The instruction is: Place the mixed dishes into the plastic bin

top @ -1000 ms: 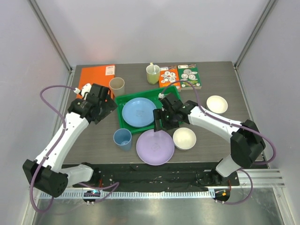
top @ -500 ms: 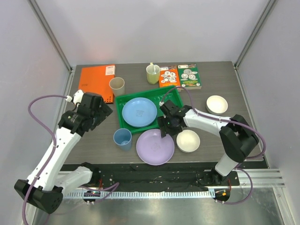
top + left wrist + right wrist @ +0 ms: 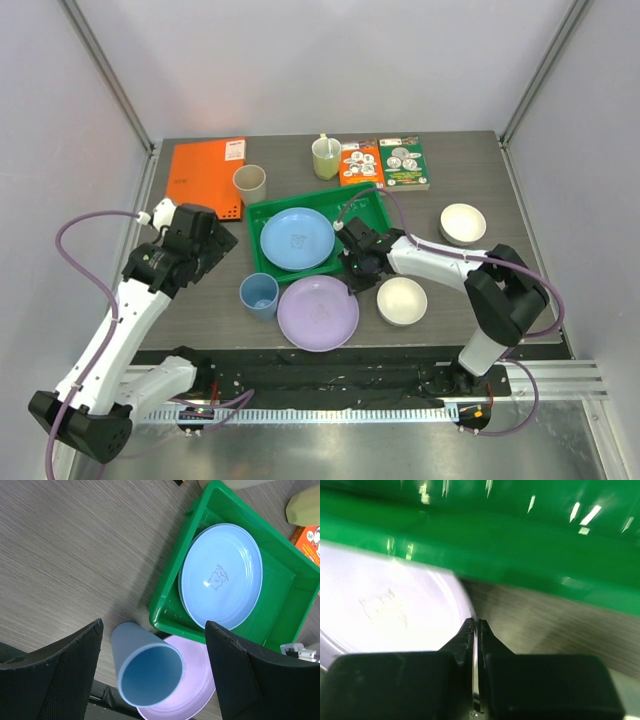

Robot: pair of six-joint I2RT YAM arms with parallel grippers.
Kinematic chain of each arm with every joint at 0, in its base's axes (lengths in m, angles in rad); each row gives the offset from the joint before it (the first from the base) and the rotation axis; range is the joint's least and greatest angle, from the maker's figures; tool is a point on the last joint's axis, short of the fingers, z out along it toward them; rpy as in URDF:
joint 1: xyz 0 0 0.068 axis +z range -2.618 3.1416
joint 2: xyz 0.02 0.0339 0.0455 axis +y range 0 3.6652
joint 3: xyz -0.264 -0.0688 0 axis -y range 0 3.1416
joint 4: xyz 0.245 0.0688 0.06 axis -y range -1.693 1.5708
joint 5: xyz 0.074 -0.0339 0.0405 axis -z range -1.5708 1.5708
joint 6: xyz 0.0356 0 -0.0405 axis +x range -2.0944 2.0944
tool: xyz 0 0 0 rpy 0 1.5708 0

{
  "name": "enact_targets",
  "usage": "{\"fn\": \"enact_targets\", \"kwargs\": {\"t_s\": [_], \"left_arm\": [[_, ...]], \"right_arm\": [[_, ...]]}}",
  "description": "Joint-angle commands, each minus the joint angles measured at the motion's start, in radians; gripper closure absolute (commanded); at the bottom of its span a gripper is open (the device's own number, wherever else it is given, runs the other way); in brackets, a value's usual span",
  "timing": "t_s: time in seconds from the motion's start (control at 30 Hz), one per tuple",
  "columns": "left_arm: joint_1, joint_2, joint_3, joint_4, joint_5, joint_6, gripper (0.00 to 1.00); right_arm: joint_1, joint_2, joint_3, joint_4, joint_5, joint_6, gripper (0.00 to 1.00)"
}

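Note:
A light blue plate (image 3: 297, 238) lies in the green plastic bin (image 3: 366, 205). In front of the bin, the lilac plate (image 3: 318, 312) rests on the table, touching the blue cup (image 3: 259, 295). My right gripper (image 3: 358, 281) is shut on the lilac plate's right rim; the wrist view shows the rim pinched between the fingertips (image 3: 475, 625), the plate (image 3: 385, 605) to their left and the bin wall (image 3: 495, 545) beyond. My left gripper (image 3: 212, 242) hangs open left of the bin. In its wrist view the gripper (image 3: 155, 675) frames the blue cup (image 3: 147, 672) below without touching it.
A beige cup (image 3: 249, 184) stands behind the bin's left corner. Two cream bowls (image 3: 402, 300) (image 3: 463, 222) sit to the right. At the back are an orange folder (image 3: 205, 170), a yellow-green mug with a spoon (image 3: 326, 157) and two booklets (image 3: 382, 163).
My right gripper has shut on the lilac plate's rim, and the plate has slid left against the blue cup. My left arm has drawn back from the bin, still open.

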Motion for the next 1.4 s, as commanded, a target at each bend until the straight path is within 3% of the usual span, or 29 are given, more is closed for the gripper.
{"fn": "enact_targets", "kwargs": {"t_s": [0.0,0.57,0.73,0.97,1.37], "left_arm": [[0.002,-0.028,-0.01,0.019,-0.063,-0.032,0.18],[0.004,-0.052,-0.034,-0.003,-0.102,-0.052,0.18],[0.004,-0.071,-0.05,-0.001,-0.11,-0.063,0.18],[0.004,-0.071,-0.08,0.019,-0.087,-0.074,0.19],[0.004,-0.051,-0.114,0.063,0.004,-0.086,0.18]], "right_arm": [[0.028,-0.027,0.014,0.002,-0.008,0.012,0.99],[0.088,-0.369,0.047,-0.228,-0.008,0.098,0.99],[0.088,-0.439,0.132,-0.266,0.026,0.093,0.99],[0.045,-0.301,0.316,-0.26,0.115,0.018,0.99],[-0.183,0.021,0.552,-0.116,-0.01,-0.017,0.99]]}}
